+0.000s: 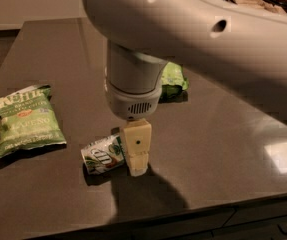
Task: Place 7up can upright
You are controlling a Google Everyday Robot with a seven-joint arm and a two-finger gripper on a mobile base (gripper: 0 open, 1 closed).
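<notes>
The 7up can point(102, 155) lies on its side on the dark table point(223, 134), near the front edge. The gripper point(137, 166) hangs from the arm point(133, 79), its tip low over the can's right end; whether it grips the can cannot be told. A chip bag point(27, 121) lies to the left, and another bag point(172, 81) sits behind the arm.

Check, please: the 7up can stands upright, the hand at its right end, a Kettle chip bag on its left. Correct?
No: the camera view shows the 7up can lying on its side. The hand is at its right end, the Kettle chip bag on its left.
</notes>
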